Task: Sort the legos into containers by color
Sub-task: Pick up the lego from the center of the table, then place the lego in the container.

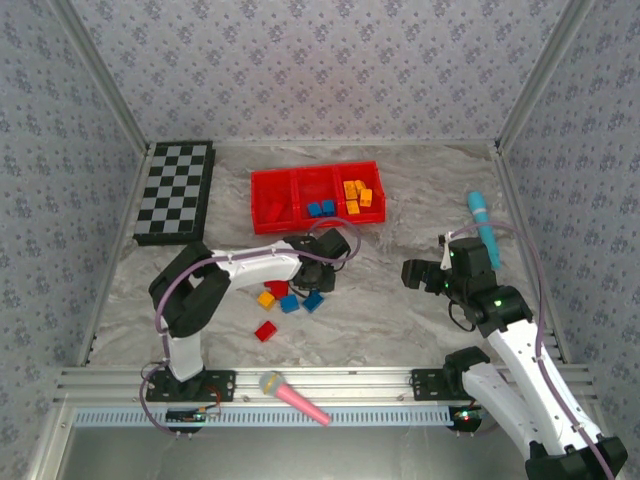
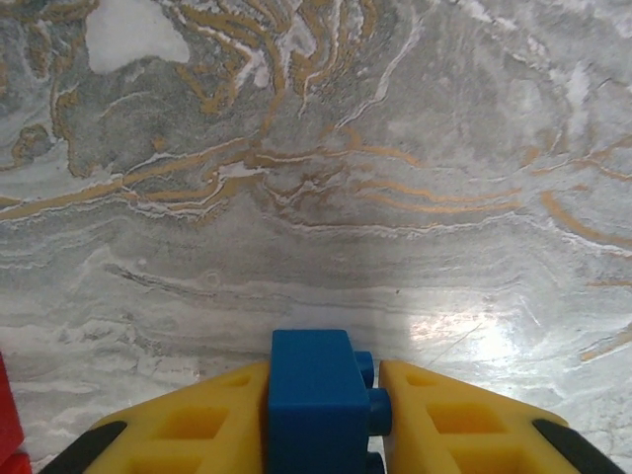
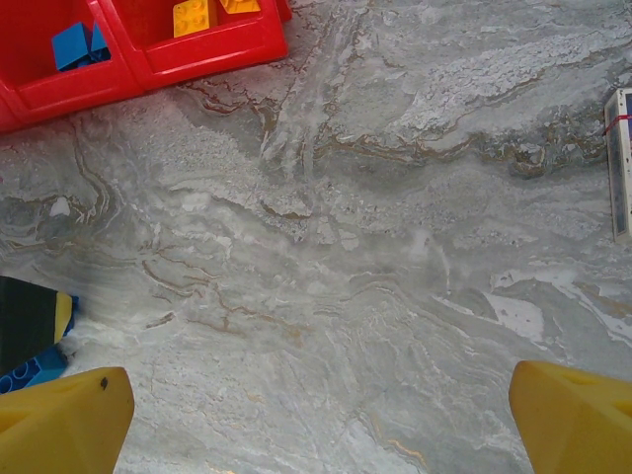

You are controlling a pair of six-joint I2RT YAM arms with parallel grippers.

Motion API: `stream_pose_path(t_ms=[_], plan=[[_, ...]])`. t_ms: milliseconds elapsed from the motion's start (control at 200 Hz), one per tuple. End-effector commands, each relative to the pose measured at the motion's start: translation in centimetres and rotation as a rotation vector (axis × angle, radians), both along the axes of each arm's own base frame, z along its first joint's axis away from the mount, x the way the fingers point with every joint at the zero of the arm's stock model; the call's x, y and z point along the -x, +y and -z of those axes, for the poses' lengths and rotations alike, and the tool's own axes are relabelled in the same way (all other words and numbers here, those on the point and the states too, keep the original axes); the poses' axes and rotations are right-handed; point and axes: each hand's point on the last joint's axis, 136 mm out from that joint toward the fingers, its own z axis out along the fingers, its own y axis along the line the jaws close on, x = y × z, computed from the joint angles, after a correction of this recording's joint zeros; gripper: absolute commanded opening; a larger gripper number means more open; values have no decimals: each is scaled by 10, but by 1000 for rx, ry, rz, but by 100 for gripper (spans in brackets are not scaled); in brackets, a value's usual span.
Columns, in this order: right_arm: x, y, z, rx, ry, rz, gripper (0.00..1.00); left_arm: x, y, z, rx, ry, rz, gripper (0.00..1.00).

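- The small blue studded plastic lego block (image 2: 314,395) showed its studs pointing sideways.
- The left gripper (image 1: 320,272), reaching low over the marbled table (image 2: 395,148), clamped it.
- The right gripper (image 3: 321,415) hung with its fingers wide apart.

**Left hand clamped, right hand spread wide**

My left arm (image 1: 250,265) rises from its base at the near edge of the tabletop (image 1: 390,320). It folds at the elbow and runs its forearm rightward toward the middle, with the wrist bent so the left hand (image 1: 318,277) points down. On the left wrist camera I see its yellow fingers (image 2: 188,430) pressed against both sides of a blue lego (image 2: 314,395), which fills the gap between them.

My right arm (image 1: 520,370) leans in from the near right corner, forearm angled up and left. The right hand (image 1: 418,274) faces the tabletop's middle from above the surface. Its fingertips (image 3: 64,420) stand far apart, with bare tabletop showing between them.
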Motion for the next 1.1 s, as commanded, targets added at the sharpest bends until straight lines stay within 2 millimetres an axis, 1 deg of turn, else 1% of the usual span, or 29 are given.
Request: stream_pose_path(t_ms=[0,80,195,300,410,455,490,590,745,845,940,1029,1039,1049,1094], plan=[[1,-2,-1,7,-3,9,100,-1,3,-4,-35,-4,7,29],[2,-2,-1,7,-2,9,100,-2,6,-6,-44,-14,3,27],[2,-2,-1,9,-4,9,100,-5,7,-18,-36,-47,13,25],[1,-1,0,7,-3,9,100,-10,2,-36,-20,-85,53,22],[0,-1,1,7,4,7,100,-25,0,-61,-37,-146,84,22],[0,-1,2,9,8,7,100,-36,-1,-71,-31,-172,86,22],[0,-1,2,8,10,6,100,-42,5,-74,-46,-164,84,22],[0,-2,1,4,8,8,100,-68,7,-94,-23,-203,85,21],[1,-3,-1,3,0,12,100,-120,9,-129,11,-290,72,21],[2,-4,-2,3,-11,19,100,-153,9,-144,30,-341,53,19],[3,-4,-4,3,-16,14,100,-180,5,-149,30,-380,44,19],[4,-3,-5,3,-17,11,100,-202,3,-148,7,-397,37,20],[4,-3,-5,3,-18,11,100,-204,4,-143,-4,-391,35,19],[4,-3,-5,4,-17,11,100,-208,2,-148,3,-404,32,19],[4,-3,-5,5,-18,11,100,-219,0,-147,-1,-409,28,20]])
